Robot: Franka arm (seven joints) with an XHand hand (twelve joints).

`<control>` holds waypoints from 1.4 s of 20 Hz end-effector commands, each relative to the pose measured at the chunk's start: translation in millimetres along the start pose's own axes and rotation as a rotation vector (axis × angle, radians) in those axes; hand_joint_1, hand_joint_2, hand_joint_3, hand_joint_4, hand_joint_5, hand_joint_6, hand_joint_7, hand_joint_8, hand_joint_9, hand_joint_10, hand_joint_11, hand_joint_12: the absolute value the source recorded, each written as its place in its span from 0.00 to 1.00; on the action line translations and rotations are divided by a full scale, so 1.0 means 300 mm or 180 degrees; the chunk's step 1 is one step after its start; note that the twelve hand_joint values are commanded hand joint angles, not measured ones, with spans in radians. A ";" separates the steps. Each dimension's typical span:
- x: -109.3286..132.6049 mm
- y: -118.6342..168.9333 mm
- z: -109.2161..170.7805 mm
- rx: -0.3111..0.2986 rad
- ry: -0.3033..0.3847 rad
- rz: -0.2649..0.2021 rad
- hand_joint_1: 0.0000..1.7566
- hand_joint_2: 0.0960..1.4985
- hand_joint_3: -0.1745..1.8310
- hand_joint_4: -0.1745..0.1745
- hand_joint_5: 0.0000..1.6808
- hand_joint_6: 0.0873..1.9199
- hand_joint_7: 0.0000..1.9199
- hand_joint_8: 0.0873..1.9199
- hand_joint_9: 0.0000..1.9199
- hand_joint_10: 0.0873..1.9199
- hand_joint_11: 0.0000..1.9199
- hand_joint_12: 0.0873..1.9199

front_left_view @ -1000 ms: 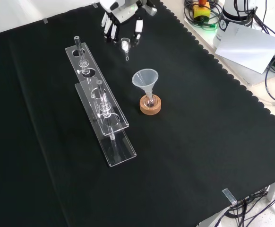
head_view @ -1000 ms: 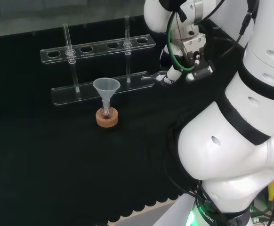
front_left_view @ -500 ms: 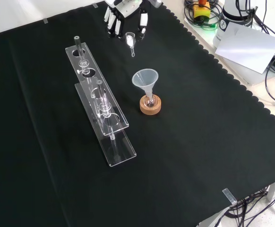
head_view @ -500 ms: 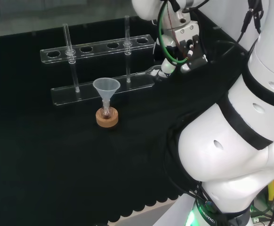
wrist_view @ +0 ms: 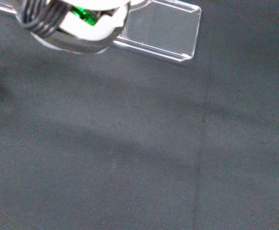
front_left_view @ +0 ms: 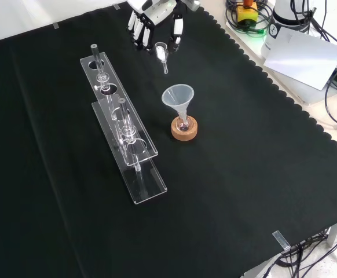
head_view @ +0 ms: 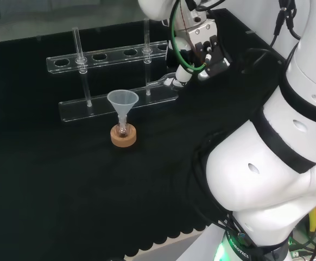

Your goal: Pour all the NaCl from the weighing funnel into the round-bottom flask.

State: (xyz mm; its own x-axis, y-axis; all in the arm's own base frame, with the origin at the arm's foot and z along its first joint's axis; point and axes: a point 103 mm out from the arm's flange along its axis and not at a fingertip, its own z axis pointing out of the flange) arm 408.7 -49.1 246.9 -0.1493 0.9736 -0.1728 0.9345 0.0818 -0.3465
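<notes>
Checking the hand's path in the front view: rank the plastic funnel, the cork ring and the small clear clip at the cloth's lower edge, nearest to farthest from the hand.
1. Plastic funnel, just below the hand.
2. Cork ring, under the funnel.
3. Clear clip, far lower right at the cloth's edge.

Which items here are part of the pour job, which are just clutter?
In the job:
- hand
- weighing funnel, held in the hand
- plastic funnel in the flask's neck
- round-bottom flask
- cork ring under it

Lying about:
- clear tube rack
- glass tubes in the rack
</notes>
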 end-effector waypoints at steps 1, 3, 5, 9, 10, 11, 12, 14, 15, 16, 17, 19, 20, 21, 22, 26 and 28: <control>0.042 0.012 -0.025 0.0007 -0.0093 -0.0062 0.63 0.42 0.40 1.00 0.73 0.35 0.37 0.28 0.50 0.17 0.39 0.57; 0.056 0.016 -0.036 0.0012 -0.0121 -0.0083 0.63 0.42 0.40 1.00 0.73 0.35 0.37 0.28 0.50 0.17 0.39 0.57; 0.067 0.018 -0.046 0.0028 -0.0134 -0.0105 0.63 0.42 0.41 1.00 0.73 0.35 0.37 0.28 0.50 0.17 0.39 0.57; 0.091 0.020 -0.060 0.0031 -0.0157 -0.0155 0.63 0.42 0.41 1.00 0.73 0.35 0.37 0.28 0.50 0.17 0.39 0.57; 0.096 0.020 -0.062 0.0038 -0.0154 -0.0164 0.63 0.42 0.41 1.00 0.73 0.35 0.37 0.27 0.50 0.17 0.39 0.57; 0.101 0.021 -0.063 0.0051 -0.0159 -0.0175 0.63 0.42 0.41 1.00 0.73 0.35 0.37 0.27 0.50 0.17 0.39 0.57; 0.107 0.022 -0.065 0.0052 -0.0159 -0.0190 0.64 0.42 0.41 1.00 0.73 0.35 0.37 0.27 0.50 0.17 0.39 0.57; 0.116 0.023 -0.070 0.0049 -0.0152 -0.0219 0.64 0.42 0.41 1.00 0.73 0.35 0.37 0.27 0.50 0.17 0.39 0.57; 0.123 0.024 -0.074 0.0049 -0.0172 -0.0230 0.64 0.42 0.41 1.00 0.73 0.35 0.37 0.27 0.50 0.17 0.39 0.57; 0.127 0.025 -0.076 0.0048 -0.0179 -0.0239 0.64 0.42 0.41 1.00 0.73 0.35 0.37 0.27 0.50 0.17 0.39 0.57; 0.131 0.026 -0.078 0.0060 -0.0192 -0.0250 0.64 0.42 0.41 1.00 0.73 0.35 0.37 0.27 0.50 0.17 0.39 0.57; 0.138 0.029 -0.080 0.0088 -0.0246 -0.0261 0.64 0.42 0.41 1.00 0.73 0.35 0.38 0.27 0.50 0.17 0.39 0.57; 0.141 0.031 -0.080 0.0101 -0.0279 -0.0266 0.64 0.42 0.41 1.00 0.73 0.35 0.38 0.27 0.50 0.17 0.39 0.57; 0.144 0.032 -0.081 0.0114 -0.0311 -0.0271 0.64 0.42 0.41 1.00 0.73 0.35 0.38 0.27 0.50 0.17 0.39 0.57; 0.147 0.034 -0.082 0.0127 -0.0357 -0.0277 0.64 0.42 0.41 1.00 0.73 0.35 0.38 0.27 0.50 0.17 0.39 0.57; 0.156 0.038 -0.090 0.0150 -0.0510 -0.0289 0.64 0.41 0.41 1.00 0.73 0.35 0.38 0.27 0.50 0.16 0.39 0.56; 0.164 0.040 -0.096 0.0153 -0.0591 -0.0302 0.64 0.41 0.41 1.00 0.73 0.35 0.38 0.27 0.50 0.16 0.39 0.56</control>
State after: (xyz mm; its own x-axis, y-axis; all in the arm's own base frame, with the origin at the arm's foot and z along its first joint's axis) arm 420.7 0.3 259.6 -0.2766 0.9232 -0.2668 0.9019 0.1535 -0.4038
